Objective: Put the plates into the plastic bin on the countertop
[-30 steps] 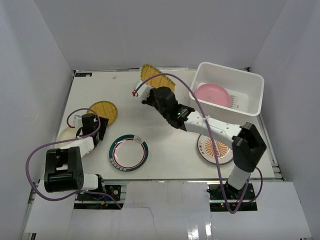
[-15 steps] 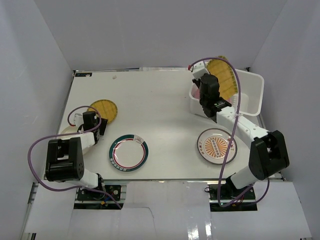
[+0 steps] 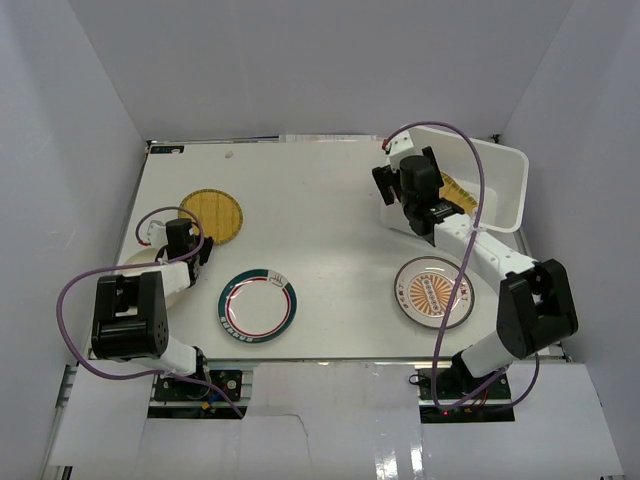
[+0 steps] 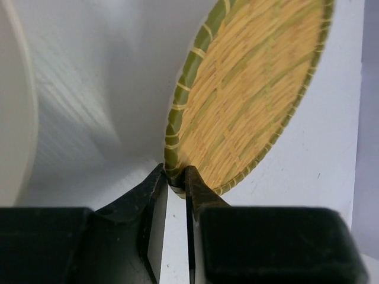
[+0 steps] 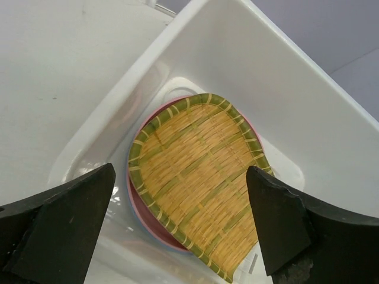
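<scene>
Over the white plastic bin (image 3: 503, 192) hangs my right gripper (image 3: 400, 193), open and empty. Right below it, in the right wrist view, a yellow woven plate (image 5: 201, 177) leans tilted on a pink plate (image 5: 140, 208) inside the bin (image 5: 284, 89). At the left of the countertop (image 3: 330, 215), my left gripper (image 3: 192, 238) is shut on the near rim of the second yellow woven plate (image 3: 212, 213). The left wrist view shows that rim pinched between my fingertips, at my left gripper (image 4: 176, 177), and the plate (image 4: 254, 89) stretching away from them.
A cream plate (image 3: 128, 268) lies under my left arm, its edge (image 4: 15, 118) close to the jaws. A white plate with a green-red rim (image 3: 257, 305) sits front centre. An orange striped plate (image 3: 433, 292) lies front right, under my right arm.
My right gripper carried a yellow woven plate from the back middle to the bin, then opened and let it drop onto the pink plate. My left gripper closed on the other yellow plate's rim.
</scene>
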Controlling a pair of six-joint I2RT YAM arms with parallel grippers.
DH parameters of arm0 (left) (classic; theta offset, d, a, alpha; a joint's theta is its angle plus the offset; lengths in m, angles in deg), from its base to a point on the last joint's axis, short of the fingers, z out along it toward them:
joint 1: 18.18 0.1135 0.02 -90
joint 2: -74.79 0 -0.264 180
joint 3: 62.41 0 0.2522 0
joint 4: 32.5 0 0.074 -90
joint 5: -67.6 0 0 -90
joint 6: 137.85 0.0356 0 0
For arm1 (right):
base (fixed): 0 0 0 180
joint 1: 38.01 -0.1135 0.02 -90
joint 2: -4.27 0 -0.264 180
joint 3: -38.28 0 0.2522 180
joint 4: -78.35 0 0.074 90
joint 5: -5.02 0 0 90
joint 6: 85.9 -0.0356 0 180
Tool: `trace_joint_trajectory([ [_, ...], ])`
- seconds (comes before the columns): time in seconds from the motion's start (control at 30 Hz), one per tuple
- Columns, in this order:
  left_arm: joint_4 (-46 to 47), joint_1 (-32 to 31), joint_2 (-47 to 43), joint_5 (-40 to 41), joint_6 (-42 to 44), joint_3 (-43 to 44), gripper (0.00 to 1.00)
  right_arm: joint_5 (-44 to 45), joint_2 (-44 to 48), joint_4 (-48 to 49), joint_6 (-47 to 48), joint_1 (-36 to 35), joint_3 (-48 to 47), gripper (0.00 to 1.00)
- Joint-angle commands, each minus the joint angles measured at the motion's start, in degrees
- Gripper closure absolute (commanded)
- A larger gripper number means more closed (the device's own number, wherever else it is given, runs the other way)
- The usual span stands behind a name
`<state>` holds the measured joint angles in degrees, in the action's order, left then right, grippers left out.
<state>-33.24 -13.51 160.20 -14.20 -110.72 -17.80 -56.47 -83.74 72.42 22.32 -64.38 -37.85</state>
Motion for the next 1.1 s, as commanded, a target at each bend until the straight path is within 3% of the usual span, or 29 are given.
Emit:
trace_joint_trajectory([
  [0.0,1.0,-0.5,-2.0,-0.7,3.8,0.6,0.92,-7.7,6.0,-6.3,-9.0,-0.2,-3.6,0.02],
  [0.07,2.4,-0.6,-3.8,-2.3,4.7,0.5,1.0,-11.4,9.3,-7.6,-12.1,-0.2,-3.3,0.06],
  [0.4,7.5,-0.8,-13.2,-16.9,5.4,3.9,1.0,-38.5,20.6,-4.2,-26.8,-1.7,5.7,0.1],
  [0.53,9.1,-1.2,-16.1,-27.1,3.9,5.4,1.0,-42.8,20.7,-3.5,-29.3,-1.8,5.6,0.1],
  [0.77,14.4,-3.6,-18.0,-42.2,0.2,6.5,1.0,-47.4,13.1,-3.6,-33.3,-1.8,-0.8,0.1],
  [0.93,18.6,-10.3,-16.4,-50.3,-0.9,8.1,1.0,-51.4,6.9,-4.1,-37.9,-1.8,-7.3,0.1],
  [1.07,19.8,-14.9,-16.1,-53.0,-0.6,10.2,1.0,-49.1,5.3,-3.2,-39.2,-1.8,-6.9,0.1],
])
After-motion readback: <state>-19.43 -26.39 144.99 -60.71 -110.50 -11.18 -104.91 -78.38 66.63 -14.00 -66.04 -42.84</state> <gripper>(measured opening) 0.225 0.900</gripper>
